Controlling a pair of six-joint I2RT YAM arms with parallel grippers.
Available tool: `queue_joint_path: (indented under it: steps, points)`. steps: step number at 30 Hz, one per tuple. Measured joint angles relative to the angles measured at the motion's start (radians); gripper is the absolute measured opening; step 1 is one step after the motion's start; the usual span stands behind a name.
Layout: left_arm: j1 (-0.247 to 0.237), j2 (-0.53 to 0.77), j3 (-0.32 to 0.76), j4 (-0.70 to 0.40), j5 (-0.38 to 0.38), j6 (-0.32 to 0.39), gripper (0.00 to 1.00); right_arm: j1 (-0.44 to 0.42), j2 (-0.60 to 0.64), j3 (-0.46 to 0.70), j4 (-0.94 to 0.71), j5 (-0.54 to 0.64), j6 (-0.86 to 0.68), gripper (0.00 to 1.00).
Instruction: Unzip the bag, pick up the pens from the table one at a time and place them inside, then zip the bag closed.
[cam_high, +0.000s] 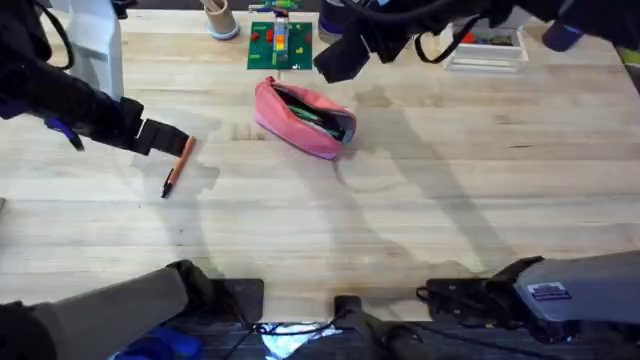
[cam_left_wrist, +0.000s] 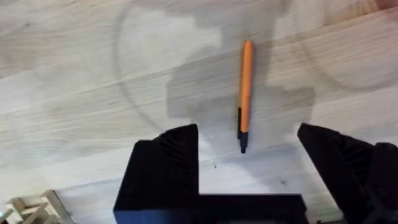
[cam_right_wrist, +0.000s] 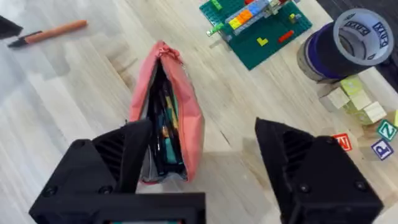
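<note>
The pink bag (cam_high: 303, 118) lies on the table (cam_high: 420, 200) with its zipper open, and dark slim things show inside the bag (cam_right_wrist: 189, 109). An orange pen (cam_high: 178, 166) with a dark tip lies to the bag's left. My left gripper (cam_high: 170, 140) hovers just above that pen (cam_left_wrist: 246, 81); in the left wrist view the gripper (cam_left_wrist: 249, 152) is open, a finger on each side of the pen's dark tip, not touching it. My right gripper (cam_high: 336, 57) hangs raised behind the bag. Seen from its wrist, the right gripper (cam_right_wrist: 205, 165) is open wide over the bag's near end.
A green brick baseplate (cam_high: 280, 42) with small bricks stands behind the bag. A tape roll (cam_right_wrist: 348, 40) and letter blocks (cam_right_wrist: 360, 106) sit near it. A white tray (cam_high: 490, 48) is at the back right. Bare wood stretches in front of the bag.
</note>
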Motion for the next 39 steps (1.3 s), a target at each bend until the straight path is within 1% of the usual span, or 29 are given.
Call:
queue_joint_path:
  steps: [4, 13, 17, 20, 25, 31, 39]
  points:
    - [0.0, 0.002, -0.031, 0.047, -0.001, 0.016, 0.995, 0.0, 0.0, 0.0, 0.0, 0.0, 0.0, 0.997]
    - [-0.001, 0.023, -0.131, 0.135, -0.003, 0.023, 0.995, 0.0, 0.0, 0.0, 0.001, 0.0, 0.0, 0.998]
    - [-0.016, 0.023, -0.167, 0.192, -0.005, 0.024, 0.995, 0.0, 0.0, 0.0, 0.0, 0.0, 0.0, 0.998]
    - [-0.032, 0.036, -0.189, 0.211, -0.005, 0.024, 0.995, 0.0, 0.0, 0.0, 0.0, 0.0, 0.0, 0.998]
    - [-0.048, 0.093, -0.196, 0.238, -0.009, 0.024, 0.995, 0.0, 0.0, 0.0, 0.0, 0.0, 0.0, 0.997]
    - [-0.05, 0.181, -0.194, 0.247, -0.012, 0.024, 0.995, 0.0, 0.0, 0.0, 0.0, 0.0, 0.0, 0.997]
    - [-0.05, 0.207, -0.171, 0.24, -0.011, 0.027, 0.995, 0.0, 0.0, 0.0, 0.001, 0.0, 0.0, 0.997]
